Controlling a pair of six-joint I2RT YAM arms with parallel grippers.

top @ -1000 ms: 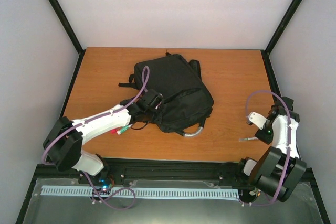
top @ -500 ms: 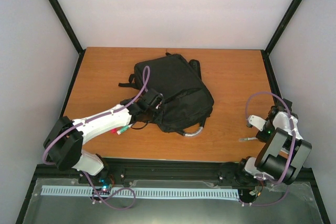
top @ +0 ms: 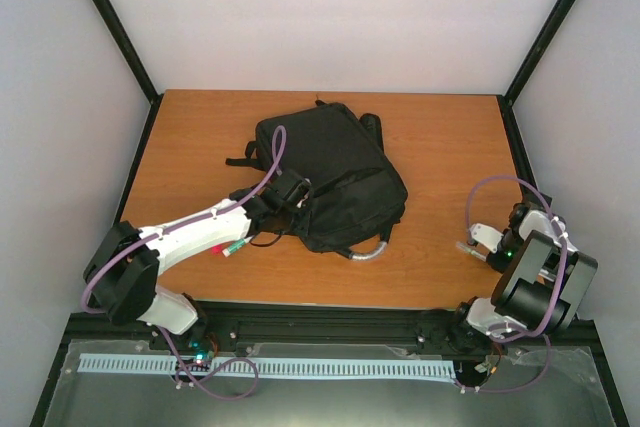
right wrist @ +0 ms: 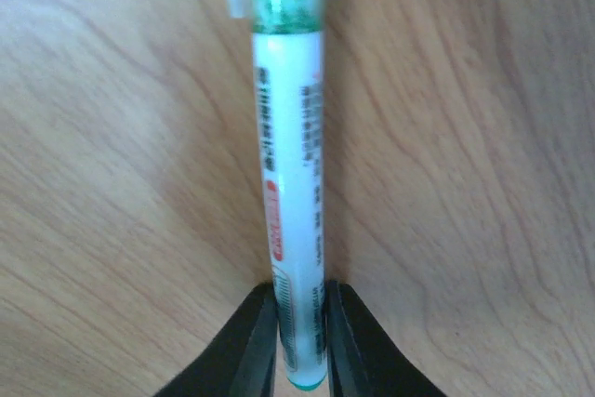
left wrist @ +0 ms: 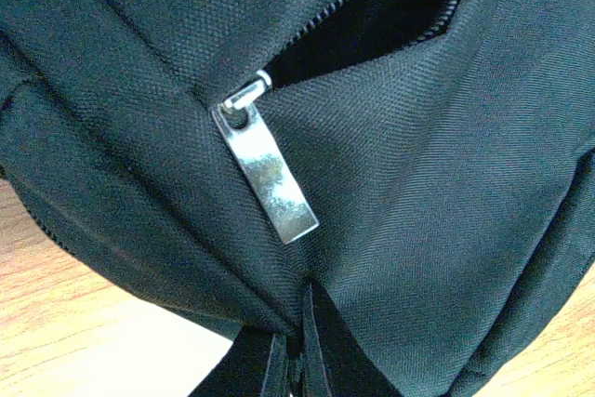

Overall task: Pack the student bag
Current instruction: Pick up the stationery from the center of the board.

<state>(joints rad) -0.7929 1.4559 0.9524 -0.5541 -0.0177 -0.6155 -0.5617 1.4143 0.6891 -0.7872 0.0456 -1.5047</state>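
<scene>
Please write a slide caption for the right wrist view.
Right gripper pinching a green-tipped white pen on the wooden table.

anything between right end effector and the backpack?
Top view: only bare wooden tabletop between the right end effector, gripping a green pen, and the backpack.

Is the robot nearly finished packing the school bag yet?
Not nearly. Done: the zip on the student bag is partly open. In hand: the left gripper pinches its fabric, the right gripper grips a green pen lying on the table. Left: that pen and the markers by the left arm go inside.
</scene>
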